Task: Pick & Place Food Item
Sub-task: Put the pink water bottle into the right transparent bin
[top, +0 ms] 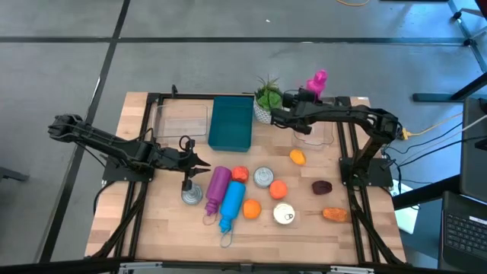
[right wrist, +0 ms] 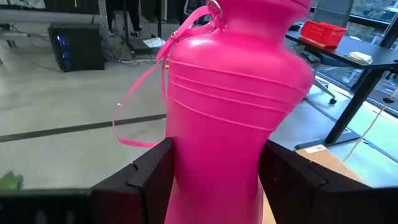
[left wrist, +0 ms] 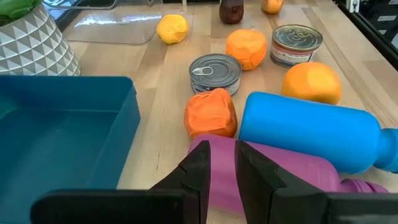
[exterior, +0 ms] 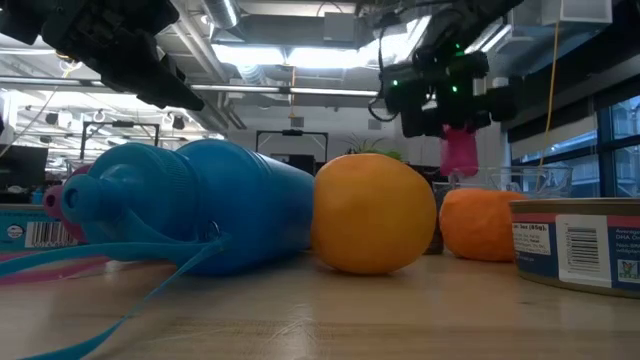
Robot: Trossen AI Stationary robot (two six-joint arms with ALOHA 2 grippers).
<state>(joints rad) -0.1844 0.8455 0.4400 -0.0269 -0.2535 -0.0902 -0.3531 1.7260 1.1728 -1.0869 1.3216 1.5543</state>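
Note:
My right gripper (top: 310, 91) is at the table's far edge, shut on a pink bottle (right wrist: 233, 106) that also shows in the low view as the pink bottle (exterior: 460, 150). My left gripper (left wrist: 222, 168) hovers at the left, just above a purple bottle (top: 217, 187) that lies beside a blue bottle (top: 232, 205). Its fingers are shut to a narrow slit and hold nothing. Lying on the wood are orange fruits (top: 278, 188), a yellow fruit (top: 297, 157), a dark plum (top: 322, 186) and three cans (top: 263, 176). My right gripper pinches the pink bottle's body (right wrist: 211, 186) between its two fingers (right wrist: 152, 177), one on each side, below the ribbed bulge. The fingers come about level from the table's near side. The bottle stands upright and, in the low view, is lifted well above the table top.
A teal bin (top: 230, 122) and a clear tray (top: 183, 120) stand at the far middle and left. A potted plant (top: 266, 95) is close to the right gripper. A clear container (top: 312, 135) sits just near of that gripper. A carrot-like piece (top: 335, 215) lies near right.

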